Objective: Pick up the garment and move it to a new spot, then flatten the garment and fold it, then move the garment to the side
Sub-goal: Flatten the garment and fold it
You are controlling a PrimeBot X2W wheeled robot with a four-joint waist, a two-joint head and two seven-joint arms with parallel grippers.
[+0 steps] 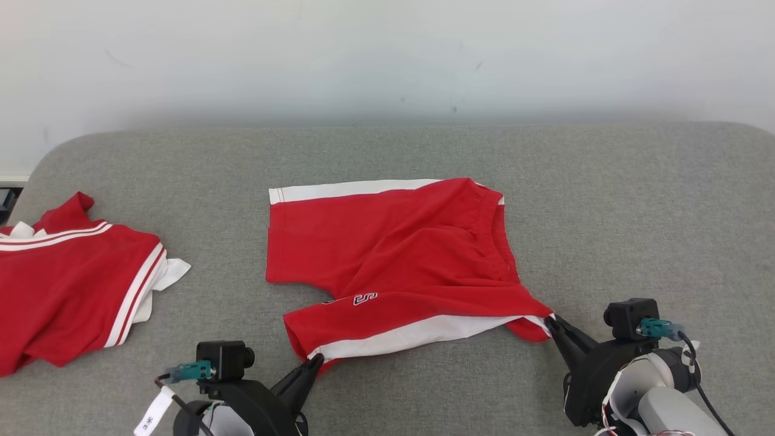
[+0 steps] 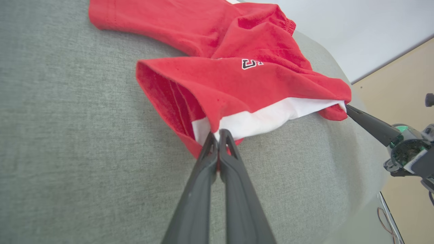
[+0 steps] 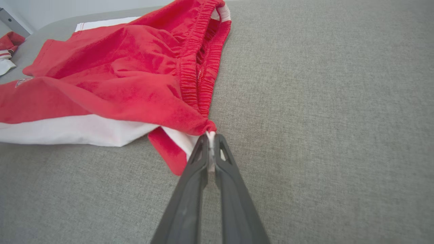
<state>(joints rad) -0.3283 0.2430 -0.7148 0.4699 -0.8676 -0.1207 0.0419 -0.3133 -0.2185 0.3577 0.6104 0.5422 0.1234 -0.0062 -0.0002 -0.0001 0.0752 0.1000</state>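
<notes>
You have the red shorts lying around the middle of the grey bench, towards its front edge, with a white side stripe showing along their near side. Your left gripper is pressed together on the hem of the near leg. Your right gripper pinches the waistband corner, with cloth bunched at its tips. A crumpled red jersey with white stripes sits at the bench's left edge, well apart.

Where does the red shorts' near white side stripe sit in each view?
Head view: white stripe low centre, between left hand and right hand.
Left wrist view: centre, just above the left hand.
Right wrist view: lower left, beside the right hand.
Shared landmark: the elastic waistband.
</notes>
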